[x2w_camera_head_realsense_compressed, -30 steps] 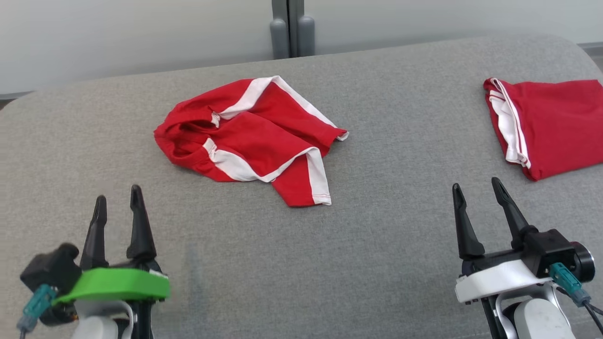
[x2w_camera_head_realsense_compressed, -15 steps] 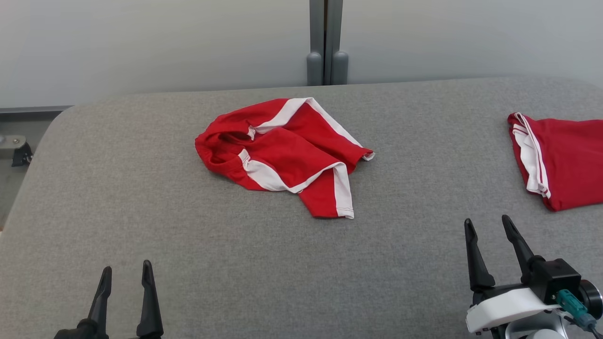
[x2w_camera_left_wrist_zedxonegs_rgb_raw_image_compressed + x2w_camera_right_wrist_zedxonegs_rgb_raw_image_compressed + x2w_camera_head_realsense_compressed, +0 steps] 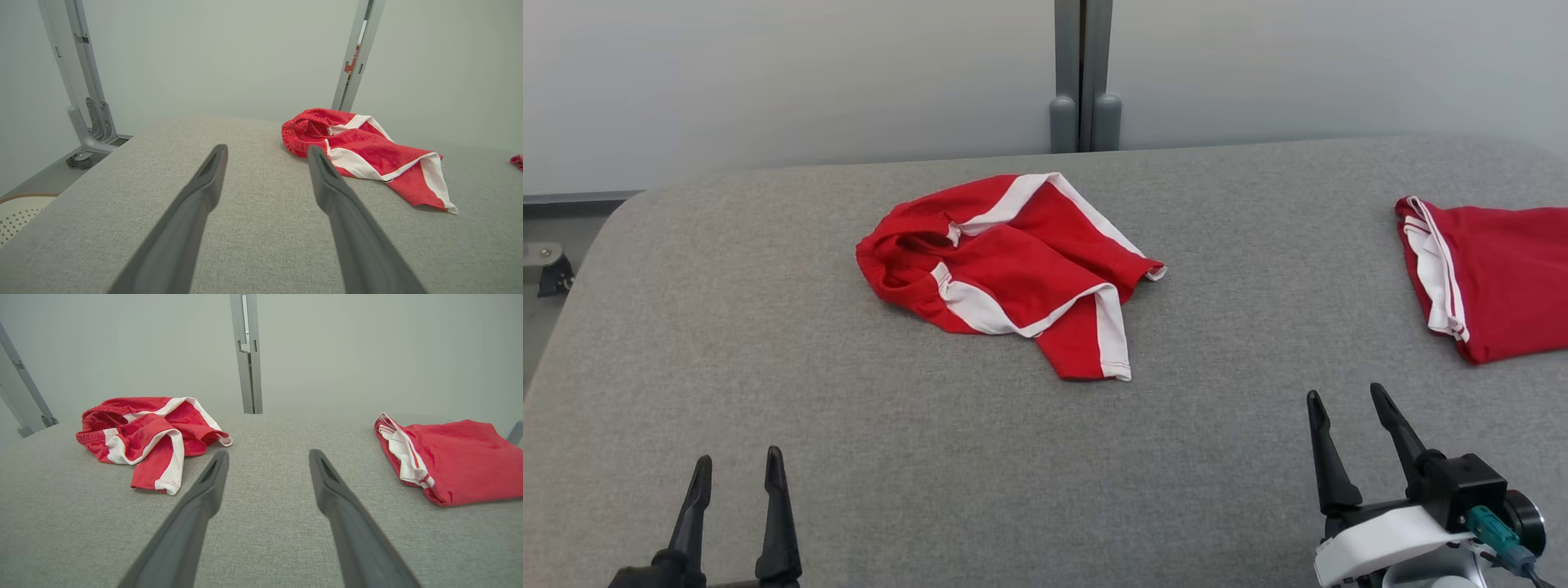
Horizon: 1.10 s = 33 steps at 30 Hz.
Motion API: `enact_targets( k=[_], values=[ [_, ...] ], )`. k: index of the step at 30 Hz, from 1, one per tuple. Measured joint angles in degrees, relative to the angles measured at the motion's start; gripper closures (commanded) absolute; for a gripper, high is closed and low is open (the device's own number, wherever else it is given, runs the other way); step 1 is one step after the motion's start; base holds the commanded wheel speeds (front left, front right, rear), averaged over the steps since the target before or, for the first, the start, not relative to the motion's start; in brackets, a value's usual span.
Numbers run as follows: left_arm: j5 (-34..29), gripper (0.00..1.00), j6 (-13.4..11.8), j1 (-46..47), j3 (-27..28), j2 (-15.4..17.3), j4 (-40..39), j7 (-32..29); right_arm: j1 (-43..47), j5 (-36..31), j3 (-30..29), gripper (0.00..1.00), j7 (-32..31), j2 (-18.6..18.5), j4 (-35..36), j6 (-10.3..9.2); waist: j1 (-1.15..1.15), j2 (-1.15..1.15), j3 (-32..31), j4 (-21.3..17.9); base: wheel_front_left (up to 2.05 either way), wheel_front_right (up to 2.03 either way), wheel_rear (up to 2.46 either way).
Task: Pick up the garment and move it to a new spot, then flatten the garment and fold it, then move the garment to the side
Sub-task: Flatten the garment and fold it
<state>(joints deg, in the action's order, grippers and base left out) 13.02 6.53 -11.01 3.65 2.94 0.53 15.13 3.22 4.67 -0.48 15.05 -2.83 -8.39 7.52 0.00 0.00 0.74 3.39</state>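
Note:
A crumpled red garment (image 3: pixel 1005 265) with white stripes lies on the grey table (image 3: pixel 849 425), a little left of the middle and toward the far edge. It shows ahead and right of the fingers in the left wrist view (image 3: pixel 367 153) and at the left in the right wrist view (image 3: pixel 147 430). My left gripper (image 3: pixel 737 461) stands open at the near left, well short of the garment. My right gripper (image 3: pixel 1346 398) is open at the near right, with nothing between its fingers.
A folded red garment (image 3: pixel 1490 273) with white trim lies at the table's right edge, also seen in the right wrist view (image 3: pixel 445 457). A grey post (image 3: pixel 1085 77) rises behind the table against a pale wall. The table's rounded left corner (image 3: pixel 613 229) drops to the floor.
The head camera has tilted and turned, so the whole picture shifted down and right. Both grippers sit lower in the view; the garments have not moved on the table.

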Motion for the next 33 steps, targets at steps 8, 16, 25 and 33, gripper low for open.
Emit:
enact_targets(
  k=[8,16,25,33],
  values=[
    [-1.4,0.0,0.9,11.2,-7.3,1.2,6.2,0.0,-2.6,0.3,1.8,0.0,0.0,0.0,0.4,0.0,0.0,0.0,2.6,-2.0,0.0,0.0,0.0],
    [4.5,0.0,0.9,32.9,-17.5,8.5,24.0,-7.8,-6.9,0.5,4.7,0.0,0.0,0.0,1.4,0.0,0.0,0.0,8.0,-5.8,0.0,0.0,0.0],
    [8.8,0.0,1.0,45.3,-22.2,15.7,38.6,-15.8,-7.3,1.8,6.6,0.0,0.0,0.0,1.4,0.0,0.0,0.0,12.5,-12.4,0.0,0.0,0.0],
    [14.0,0.0,1.0,50.0,-24.2,17.4,45.9,-20.5,-8.3,2.1,7.6,0.0,0.0,0.0,1.3,0.0,0.0,0.0,14.6,-16.2,0.0,0.0,0.0]
  ],
)
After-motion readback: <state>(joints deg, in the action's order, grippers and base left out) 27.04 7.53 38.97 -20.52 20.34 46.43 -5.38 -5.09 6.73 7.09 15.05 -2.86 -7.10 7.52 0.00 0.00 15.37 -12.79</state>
